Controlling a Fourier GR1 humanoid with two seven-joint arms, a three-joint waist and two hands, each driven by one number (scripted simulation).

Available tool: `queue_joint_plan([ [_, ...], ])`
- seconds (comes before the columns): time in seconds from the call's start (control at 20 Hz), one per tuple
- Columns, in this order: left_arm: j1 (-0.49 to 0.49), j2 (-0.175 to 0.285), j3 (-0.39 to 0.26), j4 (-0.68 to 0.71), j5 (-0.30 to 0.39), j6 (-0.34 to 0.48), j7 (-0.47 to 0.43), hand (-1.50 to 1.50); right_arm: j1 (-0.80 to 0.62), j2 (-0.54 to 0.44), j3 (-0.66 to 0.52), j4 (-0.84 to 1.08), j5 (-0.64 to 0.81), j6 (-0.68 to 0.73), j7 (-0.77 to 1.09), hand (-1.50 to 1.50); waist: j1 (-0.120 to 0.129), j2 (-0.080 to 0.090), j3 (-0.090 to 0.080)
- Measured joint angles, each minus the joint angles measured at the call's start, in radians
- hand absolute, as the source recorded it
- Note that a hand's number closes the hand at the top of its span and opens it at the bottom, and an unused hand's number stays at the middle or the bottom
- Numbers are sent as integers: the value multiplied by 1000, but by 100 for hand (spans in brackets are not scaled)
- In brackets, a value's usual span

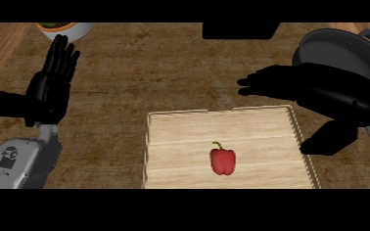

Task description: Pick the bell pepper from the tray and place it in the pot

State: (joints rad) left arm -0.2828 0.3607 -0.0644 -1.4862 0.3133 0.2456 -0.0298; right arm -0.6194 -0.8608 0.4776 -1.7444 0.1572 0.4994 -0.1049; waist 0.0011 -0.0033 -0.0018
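A red bell pepper (222, 161) with a green stem lies in the wooden tray (173, 132), near its middle. A dark pot (334, 53) stands at the far right of the counter. My right hand (282, 84) hovers above the tray's far rim, in front of the pot, fingers stretched out to the left and holding nothing; its thumb (329, 139) hangs over the tray's right edge. At the left edge my left hand (52, 83) rests open with fingers pointing up.
A white bowl (66, 28) with greenish contents sits at the far left. A black block (240, 30) stands at the counter's far edge. Bare wooden counter lies between the left hand and the tray.
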Motion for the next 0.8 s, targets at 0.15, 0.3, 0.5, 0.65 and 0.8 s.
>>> queue_joint_plan([
  [0.15,-7,-10,-4,-1,-9,10,11,0,-26,11,67,-70,49,66,113,-150,0,-1,0],
  [0.3,-3,-11,-1,-14,-11,6,24,0,-63,73,113,-101,75,133,235,-150,4,0,0],
  [0.5,-5,-22,7,-1,-18,-6,12,0,-76,161,165,-120,119,203,379,-150,2,1,0],
  [0.65,10,-17,22,-7,-13,-26,11,0,-70,254,208,-108,152,236,490,-150,4,1,1],
  [0.8,15,-34,23,-2,-29,-29,-3,0,-41,299,215,-94,192,269,531,-150,2,2,1],
])
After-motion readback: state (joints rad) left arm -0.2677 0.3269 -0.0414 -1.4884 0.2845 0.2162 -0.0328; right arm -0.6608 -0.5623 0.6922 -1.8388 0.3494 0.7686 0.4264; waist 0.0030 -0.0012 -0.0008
